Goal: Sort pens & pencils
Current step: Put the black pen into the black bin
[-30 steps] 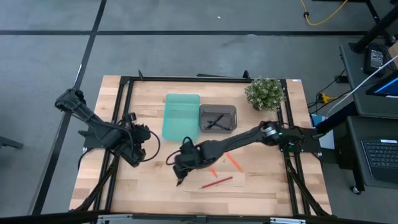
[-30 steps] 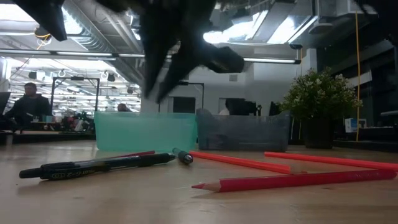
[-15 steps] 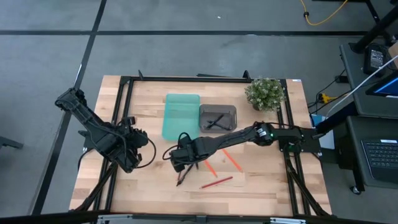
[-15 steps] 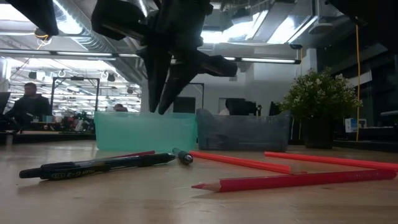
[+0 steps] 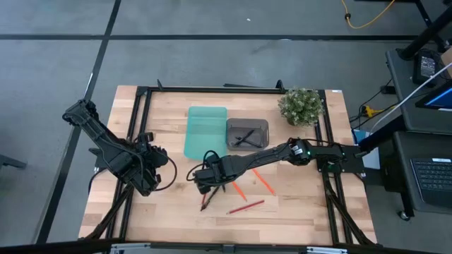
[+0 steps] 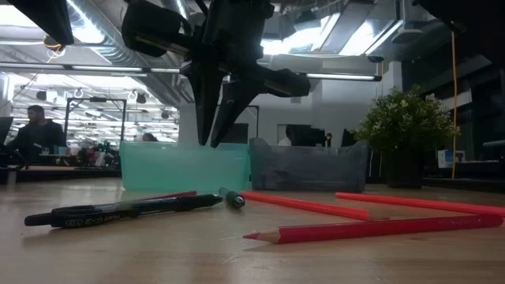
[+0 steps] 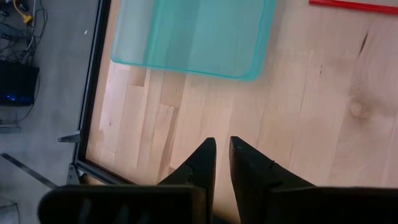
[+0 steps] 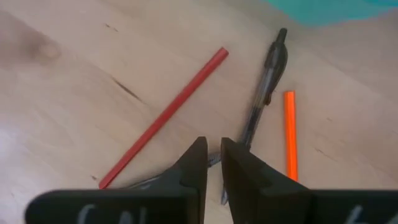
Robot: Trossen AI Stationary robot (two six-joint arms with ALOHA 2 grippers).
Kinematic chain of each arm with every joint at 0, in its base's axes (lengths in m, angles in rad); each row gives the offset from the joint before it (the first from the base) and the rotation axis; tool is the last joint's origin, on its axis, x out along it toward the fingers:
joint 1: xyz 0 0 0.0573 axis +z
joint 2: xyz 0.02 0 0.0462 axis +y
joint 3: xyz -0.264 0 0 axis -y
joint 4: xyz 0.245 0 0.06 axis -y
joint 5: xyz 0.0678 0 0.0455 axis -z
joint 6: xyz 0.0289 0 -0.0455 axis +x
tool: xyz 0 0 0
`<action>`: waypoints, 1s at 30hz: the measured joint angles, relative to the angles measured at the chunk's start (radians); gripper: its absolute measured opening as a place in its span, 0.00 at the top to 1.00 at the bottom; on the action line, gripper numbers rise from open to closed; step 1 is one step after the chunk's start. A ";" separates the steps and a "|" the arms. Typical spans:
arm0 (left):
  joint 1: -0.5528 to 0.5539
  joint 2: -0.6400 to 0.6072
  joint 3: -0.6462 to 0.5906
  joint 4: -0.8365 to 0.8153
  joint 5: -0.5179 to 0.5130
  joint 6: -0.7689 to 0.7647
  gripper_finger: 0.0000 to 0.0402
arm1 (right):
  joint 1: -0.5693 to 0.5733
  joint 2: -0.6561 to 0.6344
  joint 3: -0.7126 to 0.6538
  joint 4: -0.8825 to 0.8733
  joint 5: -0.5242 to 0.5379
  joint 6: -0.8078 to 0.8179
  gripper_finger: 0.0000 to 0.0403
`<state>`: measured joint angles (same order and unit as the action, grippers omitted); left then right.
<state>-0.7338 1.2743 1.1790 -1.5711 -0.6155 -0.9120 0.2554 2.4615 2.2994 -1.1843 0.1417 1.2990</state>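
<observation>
Behind the right gripper [image 8: 212,163], a black pen [image 8: 260,109] disappears.

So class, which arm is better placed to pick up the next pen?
Probably the right: its gripper hangs directly over the black pen, empty. The left gripper waits off to the side, near no pen.

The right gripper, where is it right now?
In the high view the right gripper hangs above the table's middle, just in front of the teal tray, over the black pen lying beside an orange pencil.
</observation>
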 joint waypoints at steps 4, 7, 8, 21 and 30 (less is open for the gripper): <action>0.000 0.000 0.000 0.000 0.000 -0.001 0.90 | 0.000 0.003 -0.033 -0.006 -0.033 -0.012 0.88; 0.000 0.000 0.000 0.000 0.000 -0.001 0.90 | 0.000 0.003 -0.060 0.019 -0.056 -0.018 0.88; 0.000 0.000 0.000 0.000 0.000 -0.001 0.90 | 0.000 0.003 -0.067 0.029 -0.056 -0.020 0.88; 0.000 0.000 0.000 0.000 0.000 -0.001 0.90 | -0.016 0.003 -0.070 0.040 -0.056 -0.053 0.78; 0.000 0.000 0.000 0.000 0.000 -0.001 0.90 | -0.029 0.003 -0.070 0.038 -0.056 -0.064 0.70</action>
<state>-0.7338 1.2739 1.1790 -1.5711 -0.6159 -0.9127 0.2269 2.4649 2.2299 -1.1461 0.0856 1.2352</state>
